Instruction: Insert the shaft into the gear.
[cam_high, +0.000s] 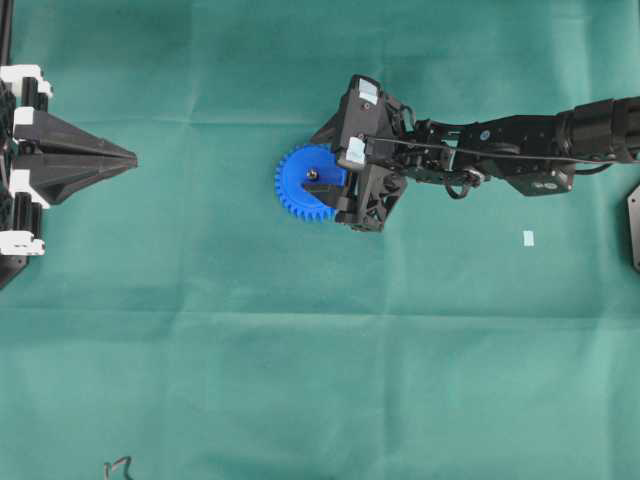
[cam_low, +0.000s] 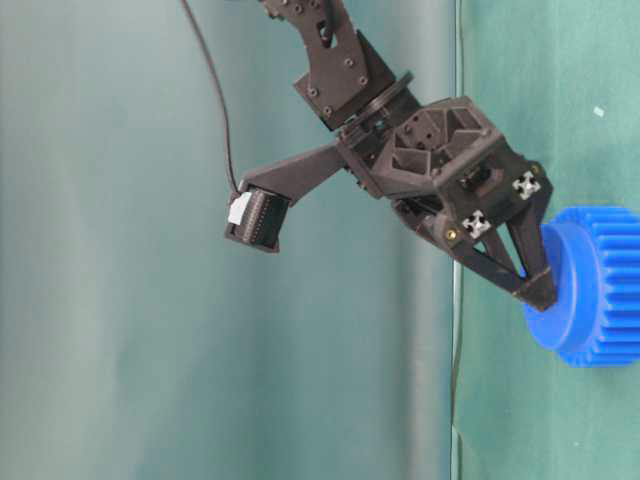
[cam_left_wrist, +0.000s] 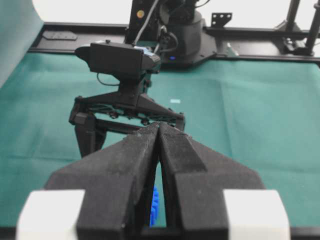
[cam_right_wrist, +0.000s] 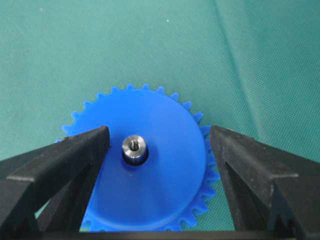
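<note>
The blue gear (cam_high: 298, 188) lies flat on the green cloth, a little left of the table's middle. The silvery shaft (cam_right_wrist: 134, 148) stands upright in its centre hole, its top (cam_high: 312, 175) showing as a small dark spot. My right gripper (cam_right_wrist: 159, 134) hangs just over the gear, open, one finger on each side of the shaft and touching neither it nor the gear; from table level its fingertips (cam_low: 540, 292) stand close to the gear's hub (cam_low: 560, 300). My left gripper (cam_high: 133, 157) rests at the far left, shut and empty (cam_left_wrist: 159, 126).
A small white paper scrap (cam_high: 528, 238) lies on the cloth to the right, under the right arm. A black plate (cam_high: 634, 225) sits at the right edge. A thin dark wire (cam_high: 118, 465) lies near the front left.
</note>
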